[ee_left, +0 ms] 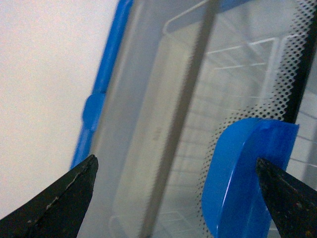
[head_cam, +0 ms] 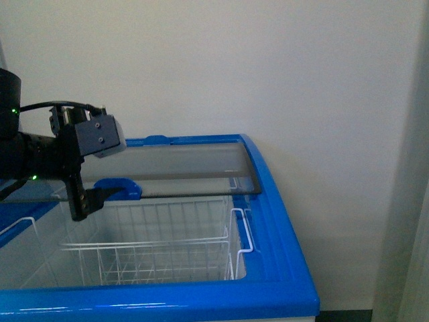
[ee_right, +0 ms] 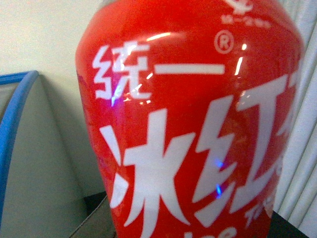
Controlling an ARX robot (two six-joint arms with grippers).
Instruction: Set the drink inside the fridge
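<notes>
Red-labelled plastic drink bottle (ee_right: 188,124) looms; right jaws, I cannot tell. Left gripper (ee_left: 176,166), jaws spread, straddles blue lid handle (ee_left: 242,178); next: pinch, slide.

Fridge (head_cam: 285,231) holds a white wire basket (head_cam: 154,248)

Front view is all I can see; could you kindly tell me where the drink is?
Observer: The drink fills the right wrist view, its red label close to the camera; the right gripper's fingers show at the bottom edge.
Operator: Thank you. Is the left gripper shut on the lid handle?
Observer: No. In the left wrist view the left gripper is open, and the blue handle sits between its fingers, close beside one of them.
</notes>
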